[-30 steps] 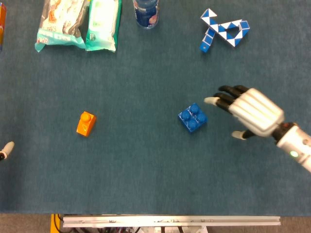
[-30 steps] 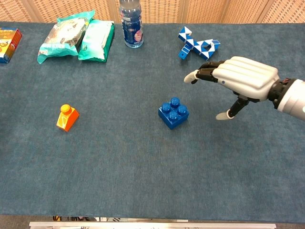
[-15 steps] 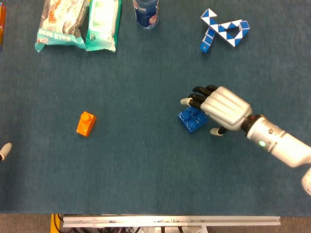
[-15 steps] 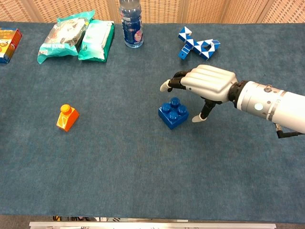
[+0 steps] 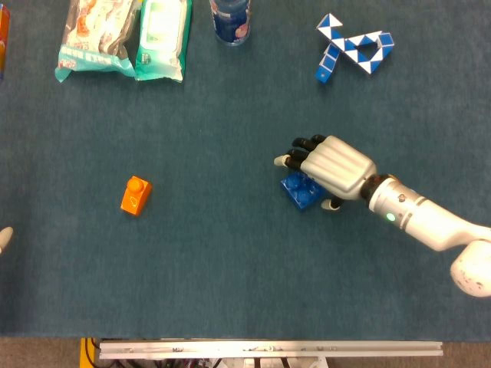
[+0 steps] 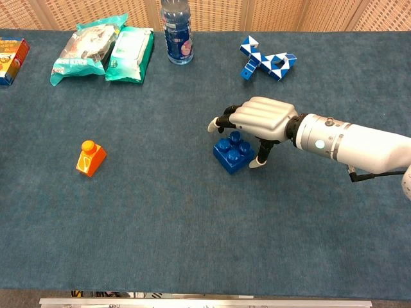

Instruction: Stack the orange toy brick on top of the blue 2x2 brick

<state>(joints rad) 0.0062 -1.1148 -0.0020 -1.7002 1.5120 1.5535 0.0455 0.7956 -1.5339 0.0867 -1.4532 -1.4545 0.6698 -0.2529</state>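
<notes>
Fingers [image 6: 226, 120] of right hand [image 6: 260, 122] spread over blue brick [image 6: 232, 154]; labels unreadable.

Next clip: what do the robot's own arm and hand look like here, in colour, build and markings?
The right hand has a glossy off-white ribbed back, black fingers and pale fingertips. Behind a dark wrist ring, its forearm is a smooth white cylinder carrying a small green light, with a thin black cable beneath it in the chest view. Of the left hand, only a pale tip shows at the head view's edge.

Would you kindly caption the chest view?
Right hand hovers over the blue brick; orange brick sits apart.
</notes>
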